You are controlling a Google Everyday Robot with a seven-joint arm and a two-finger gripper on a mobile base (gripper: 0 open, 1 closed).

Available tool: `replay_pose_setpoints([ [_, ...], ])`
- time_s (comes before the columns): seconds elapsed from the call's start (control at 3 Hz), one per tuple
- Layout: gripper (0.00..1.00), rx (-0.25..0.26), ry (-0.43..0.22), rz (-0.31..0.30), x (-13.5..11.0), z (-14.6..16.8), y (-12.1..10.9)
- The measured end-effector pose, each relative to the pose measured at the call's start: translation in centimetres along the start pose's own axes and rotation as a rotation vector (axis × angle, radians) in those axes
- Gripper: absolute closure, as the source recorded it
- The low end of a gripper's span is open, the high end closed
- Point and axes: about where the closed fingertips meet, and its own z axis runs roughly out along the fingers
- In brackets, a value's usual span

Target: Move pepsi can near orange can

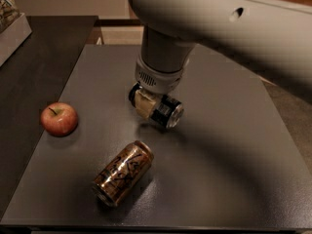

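Currently, nearest the camera: the orange can (123,173) lies on its side on the grey table (234,179), with one metal end toward the front-left. Left of it and further back, a red apple (59,119) sits upright, well apart from both cans. A strip of grey table separates the orange can from the gripper. Further back, near table centre, the gripper (155,106) hangs from the pale arm (219,23), clamped on the pepsi can (168,112). I see one beige finger pad (144,104) pressed to its side. The pepsi can is held roughly horizontal, silver end facing front-right, shadow just beneath; near the orange can, not touching. Far left: a pale box (12,30) on a darker counter.
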Motion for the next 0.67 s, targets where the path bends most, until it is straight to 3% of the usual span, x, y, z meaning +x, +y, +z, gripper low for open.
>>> replay_pose_setpoints([
  [0.67, 1.0, -0.032, 0.027, 0.026, -0.67, 1.38, 1.45],
])
